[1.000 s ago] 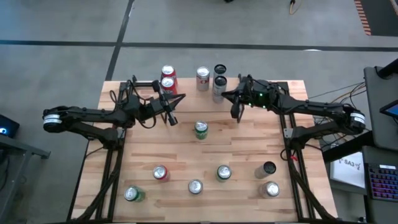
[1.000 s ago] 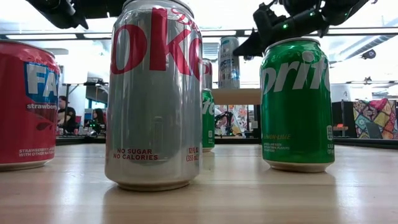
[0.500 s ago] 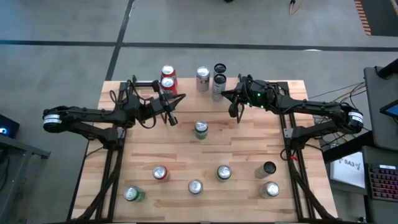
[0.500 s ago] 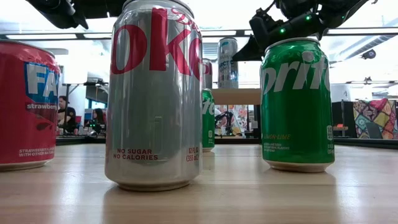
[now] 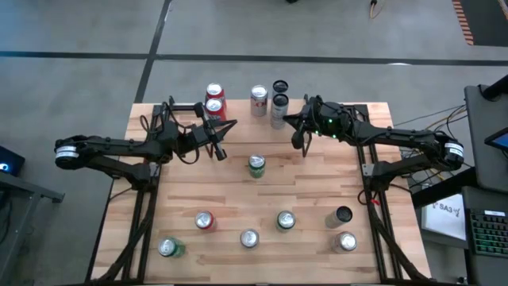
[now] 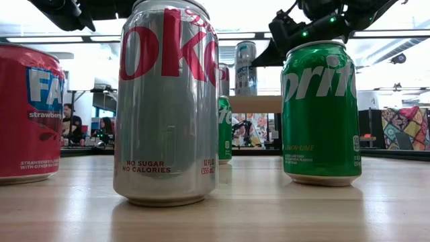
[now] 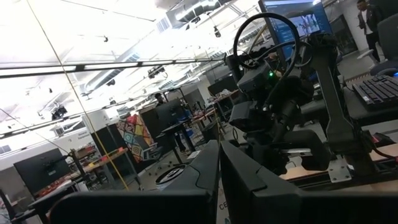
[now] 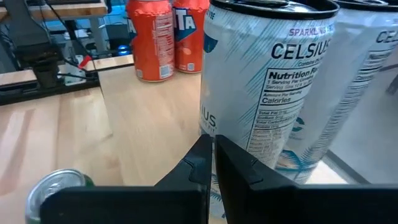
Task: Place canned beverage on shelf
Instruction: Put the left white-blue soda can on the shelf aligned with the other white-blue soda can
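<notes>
The shelf (image 5: 236, 103) stands at the table's far edge and shows in the low view as a light board (image 6: 261, 104). On it stand two red cans (image 5: 213, 99), a silver can (image 5: 259, 97) and two tall Celsius cans (image 8: 267, 81). Several more cans stand on the table, a green one (image 5: 255, 164) nearest the shelf. My right gripper (image 5: 289, 121) is shut and empty, pointing toward the table's left, close beside the nearer Celsius can (image 5: 279, 107). My left gripper (image 5: 226, 127) is shut and empty, raised near the red cans. My right gripper's shut fingertips (image 8: 210, 149) stand in front of the middle of the nearer Celsius can (image 8: 249, 143), level, from the table's right. I cannot tell whether they touch it. The can stands upright.
Close to the low camera stand a Diet Coke can (image 6: 168, 101), a Sprite can (image 6: 319, 111) and a red Fanta can (image 6: 27, 114). Several cans are spread along the table's near half (image 5: 249, 237). A green can stands between them and the shelf.
</notes>
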Tool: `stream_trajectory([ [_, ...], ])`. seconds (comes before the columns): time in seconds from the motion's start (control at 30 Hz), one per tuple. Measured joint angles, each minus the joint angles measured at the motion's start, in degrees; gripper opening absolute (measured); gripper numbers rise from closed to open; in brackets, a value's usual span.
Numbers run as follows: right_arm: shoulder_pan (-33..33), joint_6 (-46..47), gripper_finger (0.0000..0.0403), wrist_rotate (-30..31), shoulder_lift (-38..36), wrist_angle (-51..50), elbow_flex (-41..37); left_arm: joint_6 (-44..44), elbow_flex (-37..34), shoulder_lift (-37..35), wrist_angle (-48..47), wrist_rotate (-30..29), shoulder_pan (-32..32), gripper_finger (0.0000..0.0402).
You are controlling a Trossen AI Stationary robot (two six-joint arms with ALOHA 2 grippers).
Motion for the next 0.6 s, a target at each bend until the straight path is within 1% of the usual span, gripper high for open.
stream_trajectory([
  [0.27,0.0,0.33,0.0012,1.71,0.0,0.36,0.0,0.03,0.0,0.02,0.0,0.0,0.0,0.0],
  [0.37,0.08,0.98,0.0012,0.1,0.0,0.36,0.0,0.04,0.0,0.01,0.0,0.0,0.0,0.0],
  [0.5,0.17,2.22,0.0012,-4.45,0.0,0.38,0.0,0.06,0.0,0.02,0.0,0.0,0.0,0.0],
  [0.6,0.14,2.09,0.0012,-4.51,0.0,0.38,0.0,0.46,0.0,0.02,0.0,0.0,0.0,0.0],
])
